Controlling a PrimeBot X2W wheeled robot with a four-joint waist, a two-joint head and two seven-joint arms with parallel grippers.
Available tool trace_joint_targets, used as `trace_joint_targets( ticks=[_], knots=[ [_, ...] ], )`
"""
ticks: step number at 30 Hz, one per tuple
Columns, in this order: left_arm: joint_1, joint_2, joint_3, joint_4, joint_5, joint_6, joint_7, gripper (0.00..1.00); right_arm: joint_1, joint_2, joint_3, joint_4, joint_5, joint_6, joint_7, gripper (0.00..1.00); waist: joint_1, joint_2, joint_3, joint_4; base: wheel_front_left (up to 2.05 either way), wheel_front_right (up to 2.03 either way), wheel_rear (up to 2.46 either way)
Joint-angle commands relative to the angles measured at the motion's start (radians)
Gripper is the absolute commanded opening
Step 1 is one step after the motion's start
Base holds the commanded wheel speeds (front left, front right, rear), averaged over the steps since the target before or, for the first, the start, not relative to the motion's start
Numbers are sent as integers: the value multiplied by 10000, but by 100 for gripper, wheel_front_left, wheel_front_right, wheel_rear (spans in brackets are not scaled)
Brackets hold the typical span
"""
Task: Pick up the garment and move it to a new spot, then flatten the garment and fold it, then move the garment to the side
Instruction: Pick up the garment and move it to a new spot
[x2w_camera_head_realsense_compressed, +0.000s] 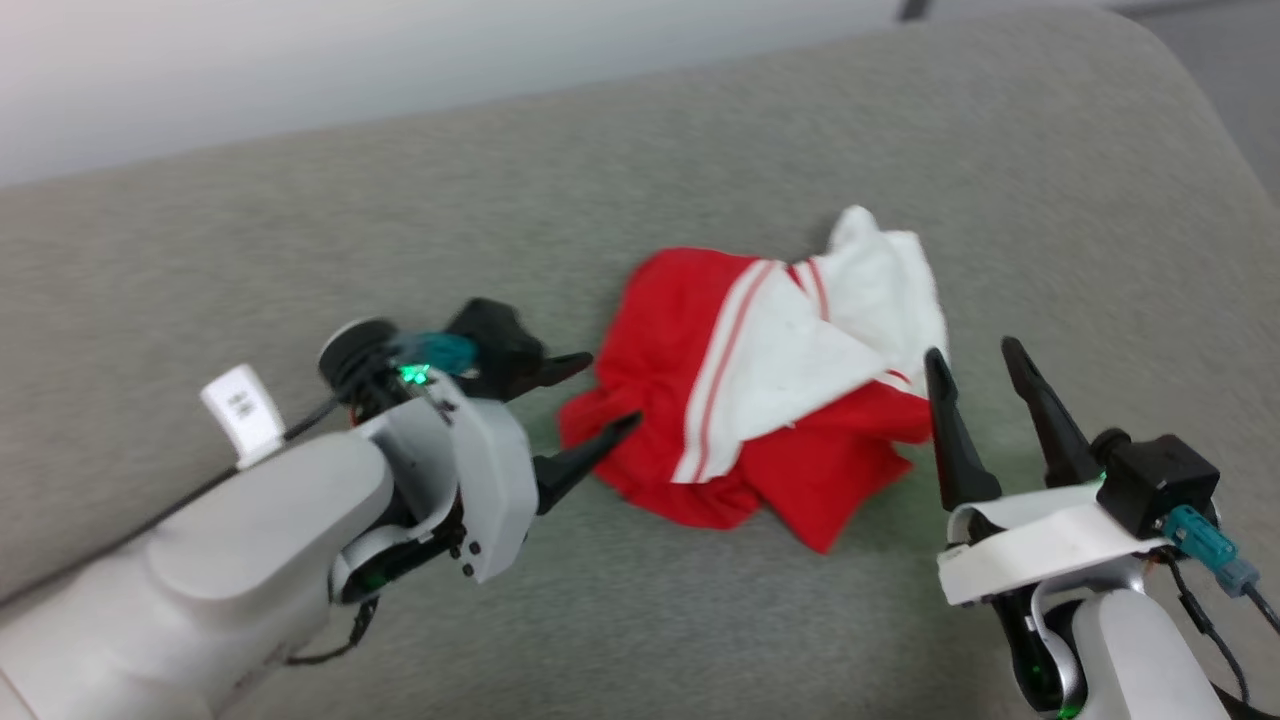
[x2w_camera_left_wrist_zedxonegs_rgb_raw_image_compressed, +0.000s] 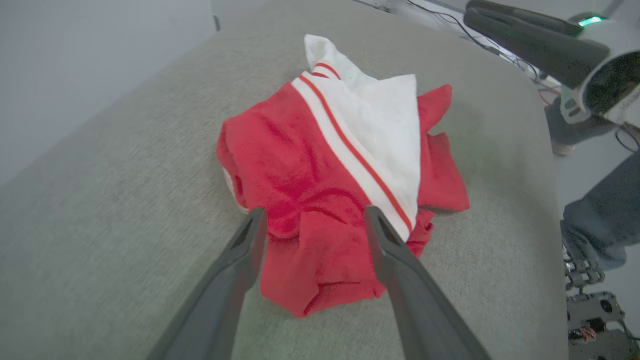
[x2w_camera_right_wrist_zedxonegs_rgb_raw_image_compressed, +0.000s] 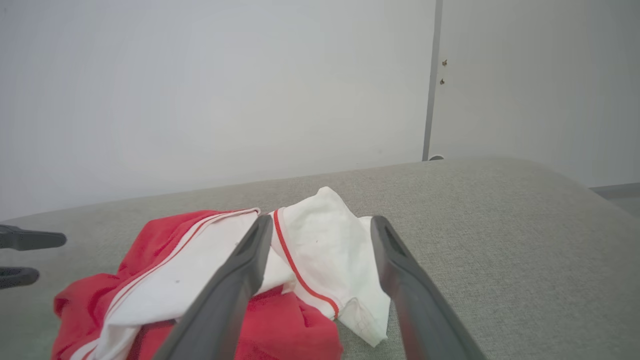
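- The little red shirt (x2w_camera_head_realsense_compressed: 740, 390) with white sleeves lies in a crumpled heap near the middle of the grey cushion (x2w_camera_head_realsense_compressed: 300, 260), a bit right of centre in the head view.
- It is bunched up. A white sleeve with red stripes is folded over the red part, and I cannot see any letters or numbers.
- The left pincer (x2w_camera_head_realsense_compressed: 612, 390) comes in from the lower left. Its two dark fingers are spread wide, with the tips right at the shirt's left edge.
- In the left wrist view, a red fold sits between those open fingers (x2w_camera_left_wrist_zedxonegs_rgb_raw_image_compressed: 252, 235), but they are not squeezing it. The left pincer holds nothing.
- The right pincer (x2w_camera_head_realsense_compressed: 972, 352) stands at the lower right, just beside the shirt's right edge. Its fingers are spread wide too, and it holds nothing.
- At the right edge of the left wrist view, a person's leg (x2w_camera_left_wrist_zedxonegs_rgb_raw_image_compressed: 595, 225) in jeans stands beyond the cushion.
- I think the shirt is lying in its spot, so flattening it is the job now.
- The next move likely calls for each pincer to pinch one edge or corner, not a thick bunch, then pull gently apart so the shirt spreads out flat.
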Motion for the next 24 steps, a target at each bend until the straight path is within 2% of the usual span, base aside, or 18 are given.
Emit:
trace_joint_targets(
  ticks=[1, 6, 11, 16, 21, 22, 23, 24],
  knots=[
    [326, -59, -1, 222, -454, 22, -591, 100, 197, -3, -147, 83, -228, -3, -8, 100, 0, 0, -880, 1109, 0, 0, 0],
    [1393, -288, -8, 1236, -1817, 20, -2524, 100, 533, -228, -550, 259, -631, -3, -6, 100, 0, 0, -1237, 1848, 0, 0, 0],
    [2542, -613, 338, 2438, -2449, 20, -3194, 100, 934, -611, -933, 295, -716, -3, -8, 100, 0, 0, -1468, 2603, 0, 0, 0],
    [3909, -1119, 2505, 2967, -1913, 20, -3206, 100, 1417, -930, -1351, 240, -718, -5, -8, 100, 0, 0, -1642, 3229, 0, 0, 0],
    [5407, -1539, 5061, 2906, -699, 20, -3212, 100, 1901, -1103, -1617, 199, -677, -5, -8, 100, 0, 0, -1858, 3499, 0, 0, 0],
    [5407, -1539, 5061, 2906, -699, 20, -3212, 100, 1901, -1103, -1617, 199, -677, -5, -8, 100, 0, 0, -1858, 3499, 0, 0, 0],
    [6024, -1648, 5905, 2810, 8, 20, -3211, 100, 2084, -1139, -1775, 176, -629, -5, -8, 100, 0, 0, -1985, 3529, 0, 0, 0],
    [6024, -1648, 5905, 2810, 8, 20, -3211, 100, 2084, -1139, -1775, 176, -629, -5, -8, 100, 0, 0, -1985, 3529, 0, 0, 0]
  ],
)
